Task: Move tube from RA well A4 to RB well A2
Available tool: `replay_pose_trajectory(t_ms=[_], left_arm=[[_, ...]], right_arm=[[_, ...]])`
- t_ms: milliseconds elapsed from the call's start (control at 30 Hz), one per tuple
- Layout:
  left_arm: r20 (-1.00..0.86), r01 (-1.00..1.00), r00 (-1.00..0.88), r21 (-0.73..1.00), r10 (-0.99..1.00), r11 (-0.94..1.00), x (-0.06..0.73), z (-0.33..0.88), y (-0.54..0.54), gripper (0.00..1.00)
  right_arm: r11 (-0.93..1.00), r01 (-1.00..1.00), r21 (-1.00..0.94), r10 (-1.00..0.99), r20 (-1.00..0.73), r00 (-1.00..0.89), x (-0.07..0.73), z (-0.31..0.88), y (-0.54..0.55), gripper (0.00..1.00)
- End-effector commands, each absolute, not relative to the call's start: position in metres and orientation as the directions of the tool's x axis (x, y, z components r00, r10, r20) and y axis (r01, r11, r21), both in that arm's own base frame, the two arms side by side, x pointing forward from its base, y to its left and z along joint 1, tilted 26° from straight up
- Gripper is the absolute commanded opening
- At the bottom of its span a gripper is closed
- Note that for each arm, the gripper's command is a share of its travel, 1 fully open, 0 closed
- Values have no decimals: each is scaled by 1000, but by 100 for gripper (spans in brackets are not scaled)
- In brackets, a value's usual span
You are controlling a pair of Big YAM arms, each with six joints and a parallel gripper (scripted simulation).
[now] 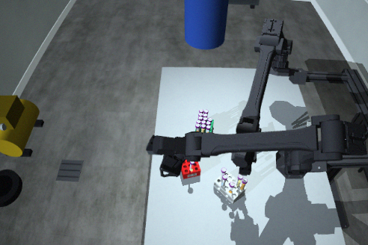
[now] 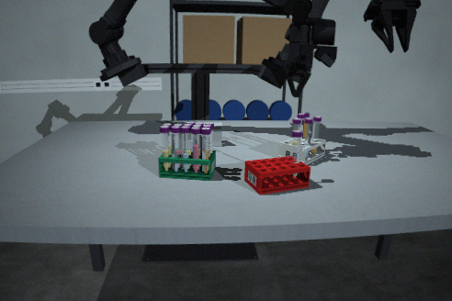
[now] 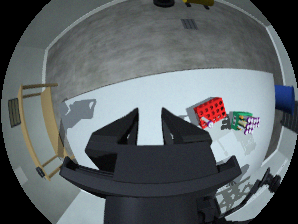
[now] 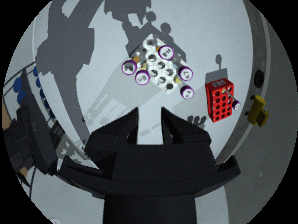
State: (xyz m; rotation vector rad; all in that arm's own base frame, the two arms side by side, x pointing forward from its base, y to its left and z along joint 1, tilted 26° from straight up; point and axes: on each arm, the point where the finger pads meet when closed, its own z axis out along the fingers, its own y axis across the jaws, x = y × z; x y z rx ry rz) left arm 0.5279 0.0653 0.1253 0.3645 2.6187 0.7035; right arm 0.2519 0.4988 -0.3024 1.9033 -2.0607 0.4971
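Right claw [image 1: 245, 172] [image 2: 297, 94] [image 4: 150, 108]: in the air above the desk [image 1: 182, 84] [image 2: 123, 202] [image 3: 150, 90] [image 4: 200, 35], near the white rack [image 1: 227, 195] [image 2: 286, 149] [image 4: 161, 73]. Fingers part open, nothing between them; released.

Left claw [image 1: 170, 174] [image 2: 398, 50] [image 3: 150, 109]: high over the desk, well apart from the racks. Also part open, holding nothing.

White rack: five purple-capped tubes upright in it. Two of them [image 1: 240, 178] [image 4: 129, 67] and [image 1: 244, 183] [image 4: 142, 77] stand side by side along the edge nearest the arms' bases. Cap lettering too small for me to read surely.

Green rack [image 2: 187, 175] [image 3: 235, 120]: on the desk, level, crowded with purple-capped tubes. Left arm [image 1: 257, 140] hides part of it from above.

The A4 tube: I cannot tell which it is, nor whether it sits in the green rack or in the white rack's A2.

Red rack [image 1: 191, 174] [image 2: 279, 185] [image 3: 211, 111] [image 4: 212, 102]: between the other two, nearer the desk's far side from the bases, one purple-capped tube [image 1: 191, 166] [image 2: 297, 135] [image 3: 208, 123] [image 4: 236, 104] in it
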Motion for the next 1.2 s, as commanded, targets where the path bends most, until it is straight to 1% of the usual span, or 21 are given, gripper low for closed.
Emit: replay_pose_trajectory(t_ms=[0,67,333,900,1167], left_arm=[[-343,127,-872,529,348,839,539,140,64,30],[-343,127,-872,529,348,839,539,140,64,30],[-343,127,-872,529,348,839,539,140,64,30],[-343,127,-872,529,348,839,539,140,64,30],[-343,127,-872,529,348,839,539,140,64,30]], right_arm=[[224,-966,-129,-892,373,-257,292,-275,497,30],[224,-966,-129,-892,373,-257,292,-275,497,30],[437,-872,-220,-808,331,-488,330,-257,462,30],[418,-881,-220,-815,338,-471,402,-224,398,30],[388,-897,-212,-825,355,-441,410,-249,433,30]])
